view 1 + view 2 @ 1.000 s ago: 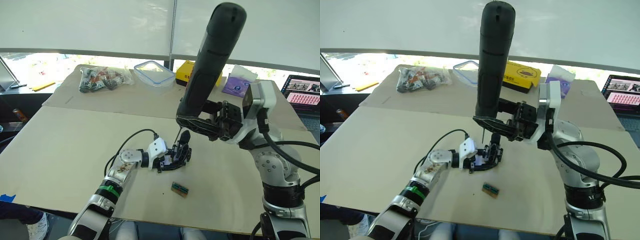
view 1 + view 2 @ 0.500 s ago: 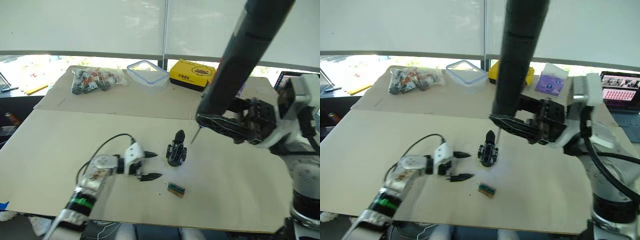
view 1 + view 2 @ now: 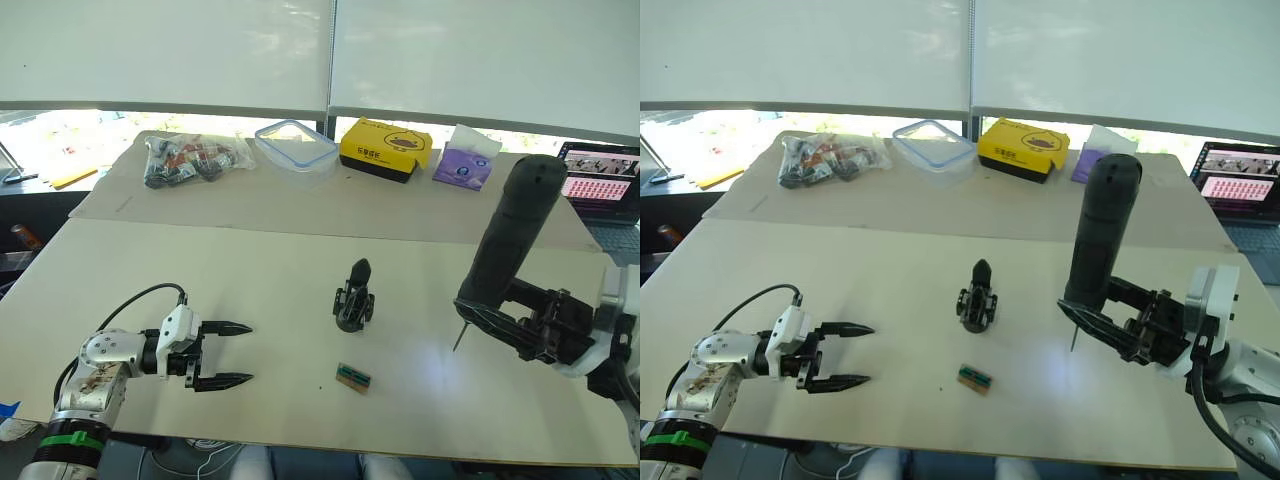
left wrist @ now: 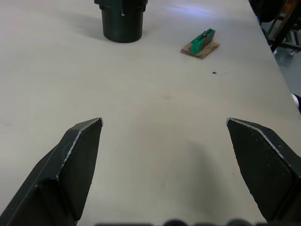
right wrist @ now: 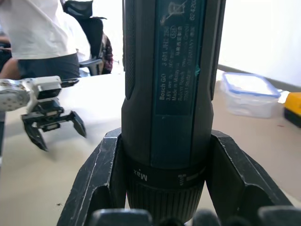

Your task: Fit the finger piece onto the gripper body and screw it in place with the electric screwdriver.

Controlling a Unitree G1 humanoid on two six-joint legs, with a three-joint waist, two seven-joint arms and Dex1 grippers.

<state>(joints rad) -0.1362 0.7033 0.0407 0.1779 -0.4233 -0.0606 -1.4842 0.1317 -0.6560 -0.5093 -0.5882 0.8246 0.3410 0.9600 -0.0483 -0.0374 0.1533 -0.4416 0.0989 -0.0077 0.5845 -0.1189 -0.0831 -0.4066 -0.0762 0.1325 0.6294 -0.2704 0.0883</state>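
A wide beige table under bright, blind-covered windows carries clutter along its far edge: a bag of parts, a clear lidded box, a yellow box and a tissue pack, with a laptop at the far right. In the left eye view, the gripper body stands upright near the table's middle, one pointed finger rising from it, with bare surface all around. A small green-and-brown block lies nearer the front edge, apart from it. The left gripper hovers low by the near left edge, fingers spread wide and holding nothing, well apart from the gripper body.

In the right eye view, the right gripper sits over the table's right side, clamped around the electric screwdriver, which stands tilted with its thin bit pointing down just above the surface. Open tabletop separates it from the gripper body.

The left wrist view looks between two widely parted black fingers across bare table to the gripper body's round base and the green block.

The right wrist view shows the screwdriver's barrel gripped on both sides, with the left gripper beyond and a seated person behind.
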